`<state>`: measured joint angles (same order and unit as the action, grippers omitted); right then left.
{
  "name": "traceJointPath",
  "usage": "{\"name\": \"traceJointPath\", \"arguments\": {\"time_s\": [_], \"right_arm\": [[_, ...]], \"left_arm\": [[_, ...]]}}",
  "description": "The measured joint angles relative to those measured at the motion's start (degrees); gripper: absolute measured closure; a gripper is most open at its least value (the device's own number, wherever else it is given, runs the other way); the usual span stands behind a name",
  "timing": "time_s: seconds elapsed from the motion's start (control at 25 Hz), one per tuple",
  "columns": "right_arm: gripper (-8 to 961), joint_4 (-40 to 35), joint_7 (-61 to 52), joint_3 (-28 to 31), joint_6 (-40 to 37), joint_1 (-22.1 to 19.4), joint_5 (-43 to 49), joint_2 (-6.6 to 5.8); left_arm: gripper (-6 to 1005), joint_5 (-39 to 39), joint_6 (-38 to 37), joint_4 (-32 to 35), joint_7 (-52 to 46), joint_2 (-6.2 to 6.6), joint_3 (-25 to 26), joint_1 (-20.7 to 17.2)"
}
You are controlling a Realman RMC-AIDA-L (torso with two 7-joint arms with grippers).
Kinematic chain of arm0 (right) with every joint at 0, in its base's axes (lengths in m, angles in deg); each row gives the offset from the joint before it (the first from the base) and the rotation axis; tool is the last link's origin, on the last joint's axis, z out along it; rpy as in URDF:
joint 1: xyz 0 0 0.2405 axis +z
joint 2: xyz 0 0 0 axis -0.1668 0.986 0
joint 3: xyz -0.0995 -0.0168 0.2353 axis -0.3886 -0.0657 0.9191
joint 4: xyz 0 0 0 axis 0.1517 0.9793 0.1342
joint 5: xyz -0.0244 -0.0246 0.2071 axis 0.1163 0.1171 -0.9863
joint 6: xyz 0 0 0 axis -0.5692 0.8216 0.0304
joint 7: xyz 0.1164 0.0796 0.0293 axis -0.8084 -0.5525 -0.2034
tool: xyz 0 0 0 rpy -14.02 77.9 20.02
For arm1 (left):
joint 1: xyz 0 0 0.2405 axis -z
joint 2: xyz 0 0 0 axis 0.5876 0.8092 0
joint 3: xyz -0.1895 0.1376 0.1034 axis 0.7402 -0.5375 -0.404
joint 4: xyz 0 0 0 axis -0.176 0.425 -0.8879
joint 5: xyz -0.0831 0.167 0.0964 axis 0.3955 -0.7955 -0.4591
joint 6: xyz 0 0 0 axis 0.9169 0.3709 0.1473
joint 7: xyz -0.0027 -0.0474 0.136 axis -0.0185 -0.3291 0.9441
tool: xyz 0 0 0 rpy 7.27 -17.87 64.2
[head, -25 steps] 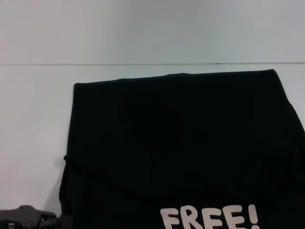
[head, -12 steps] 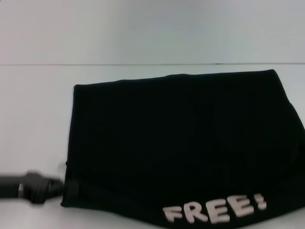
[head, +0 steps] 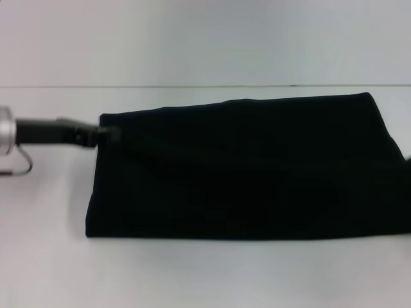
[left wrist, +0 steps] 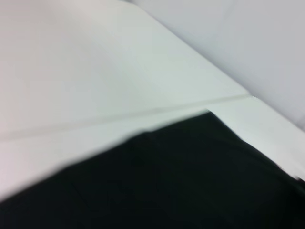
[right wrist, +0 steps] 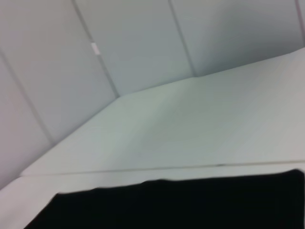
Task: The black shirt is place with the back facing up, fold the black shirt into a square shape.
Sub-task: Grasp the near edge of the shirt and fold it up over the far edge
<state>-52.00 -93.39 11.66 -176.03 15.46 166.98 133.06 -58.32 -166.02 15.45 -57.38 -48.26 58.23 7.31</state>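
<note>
Black shirt (head: 244, 170) lies folded on desk (head: 192, 276); my left claw (head: 106, 135) carries its near-left corner toward the far edge to finish the fold. Right claw out of view.

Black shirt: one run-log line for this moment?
black shirt: folded on white table | left gripper: carrying near-left corner toward far edge | right gripper: unseen

White table (head: 192, 276) lies open around the black shirt (head: 244, 173).
</note>
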Motion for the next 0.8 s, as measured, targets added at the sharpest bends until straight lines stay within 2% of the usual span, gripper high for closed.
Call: {"name": "traceJointPath", "arguments": {"time_s": [0.24, 0.32, 0.36, 0.52, 0.56, 0.8], "right_arm": [[954, 4.40, -2.39, -3.63, 13.93, 6.85, 0.35, 0.50], [954, 7.95, -2.92, -7.37, 23.29, 10.26, 0.35, 0.52], [954, 7.95, -2.92, -7.37, 23.29, 10.26, 0.35, 0.52], [954, 11.94, -3.09, -10.52, 33.90, 14.55, 0.34, 0.89], [954, 12.43, -3.09, -11.04, 36.13, 15.57, 0.35, 1.19], [953, 12.75, -3.12, -12.82, 41.06, 19.24, 0.18, 1.98]], "left_arm": [[999, -0.30, 17.24, -3.17, -2.13, 0.14, -6.89, 4.17], [999, -0.32, 25.22, -4.15, -3.43, -0.34, -11.71, 4.78], [999, -0.32, 25.22, -4.15, -3.43, -0.34, -11.71, 4.78], [998, -0.07, 33.92, -5.13, -3.65, -1.77, -16.76, 5.33], [998, -0.07, 33.92, -5.13, -3.65, -1.77, -16.76, 5.33], [998, 0.01, 37.77, -5.86, -3.66, -2.45, -19.09, 5.62]]}}
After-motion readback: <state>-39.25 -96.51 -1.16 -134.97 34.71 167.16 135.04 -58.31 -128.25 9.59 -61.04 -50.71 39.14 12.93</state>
